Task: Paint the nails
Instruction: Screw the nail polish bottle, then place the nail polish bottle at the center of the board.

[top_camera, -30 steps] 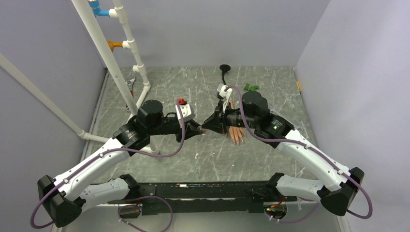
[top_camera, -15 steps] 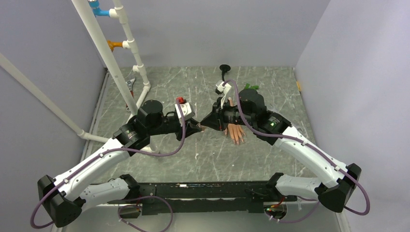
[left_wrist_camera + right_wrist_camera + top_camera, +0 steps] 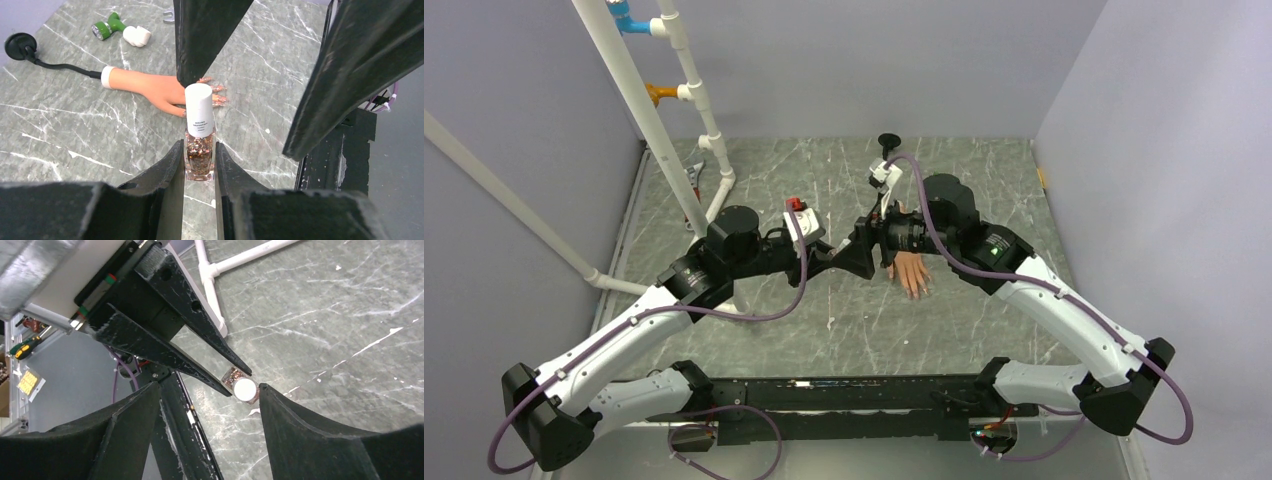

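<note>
Left gripper [image 3: 199,147] was shut tight on a small glass bottle of brown glitter polish [image 3: 199,157], white cap [image 3: 198,102] pointing right | right gripper [image 3: 210,386] spread wide, holding nothing, fingers flanking that cap | peach rubber mannequin hand [image 3: 155,87] lay flat on grey marbled table [image 3: 75,130], just right of bottle; nails [image 3: 217,95] at its near end.

The nails [image 3: 219,89] look coated in pinkish glitter polish (the bottle [image 3: 199,132] covers part of the mannequin hand [image 3: 160,90])
</note>
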`<state>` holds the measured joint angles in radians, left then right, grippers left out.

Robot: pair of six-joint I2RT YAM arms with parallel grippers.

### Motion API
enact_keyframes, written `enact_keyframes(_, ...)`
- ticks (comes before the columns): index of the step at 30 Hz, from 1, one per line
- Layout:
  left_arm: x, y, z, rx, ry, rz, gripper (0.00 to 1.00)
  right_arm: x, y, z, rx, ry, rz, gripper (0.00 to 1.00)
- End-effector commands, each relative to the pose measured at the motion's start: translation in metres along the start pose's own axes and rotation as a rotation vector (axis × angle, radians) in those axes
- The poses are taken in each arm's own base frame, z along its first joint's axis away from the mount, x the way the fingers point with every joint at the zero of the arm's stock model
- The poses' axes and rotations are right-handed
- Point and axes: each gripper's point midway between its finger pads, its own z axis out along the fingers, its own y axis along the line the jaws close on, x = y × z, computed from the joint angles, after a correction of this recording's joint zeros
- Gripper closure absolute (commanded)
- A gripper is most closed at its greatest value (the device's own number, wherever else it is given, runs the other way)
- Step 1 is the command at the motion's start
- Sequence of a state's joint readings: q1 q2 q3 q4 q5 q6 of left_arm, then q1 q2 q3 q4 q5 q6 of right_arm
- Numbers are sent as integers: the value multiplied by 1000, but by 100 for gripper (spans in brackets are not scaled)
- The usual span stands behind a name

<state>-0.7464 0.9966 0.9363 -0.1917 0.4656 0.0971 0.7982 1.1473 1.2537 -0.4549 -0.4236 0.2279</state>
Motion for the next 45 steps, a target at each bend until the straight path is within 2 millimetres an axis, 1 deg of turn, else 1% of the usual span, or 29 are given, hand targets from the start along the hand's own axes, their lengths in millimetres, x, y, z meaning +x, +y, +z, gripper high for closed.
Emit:
enact_keyframes(1, -23, 7, -7, -39, -71, 57, 100, -18, 10, -12, -17, -30, -56, 25)
enact_keyframes(6, -23, 6, -6, -30, -76, 56, 100, -22, 13, -26, -2, -56, -100, 24)
enact_keyframes(9, -24, 4, -6, -13, -79, 56, 100, -20, 9, -38, 39, -74, -121, 24)
enact_keyframes(11, -25, 3, -7, -8, -88, 58, 100, -12, 10, -44, 39, -69, -134, 25)
enact_keyframes(13, -27, 1, -9, 5, -101, 64, 100, -4, 19, -51, -11, -84, -166, 25)
enact_keyframes(15, -30, -3, -11, 32, -114, 73, 100, 8, 30, -55, -84, -85, -199, 25)
enact_keyframes(18, -35, -14, -15, 104, -133, 97, 100, 31, 39, -54, -174, -47, -228, 25)
enact_keyframes(22, -35, -31, -17, 214, -133, 119, 100, 48, 33, -45, -197, -11, -261, 24)
enact_keyframes(25, -34, -44, -18, 301, -138, 127, 100, 48, 28, -41, -175, -41, -320, 25)
enact_keyframes(28, -33, -50, -18, 347, -134, 135, 100, 44, 27, -37, -185, -92, -401, 28)
enact_keyframes(32, -32, -52, -18, 365, -130, 133, 100, 41, 23, -34, -175, -151, -455, 35)
enact_keyframes(37, -33, -54, -18, 384, -131, 130, 100, 38, 19, -30, -161, -167, -474, 42)
enact_keyframes(45, -33, -54, -17, 385, -129, 124, 100, 31, 21, -22, -181, -166, -472, 48)
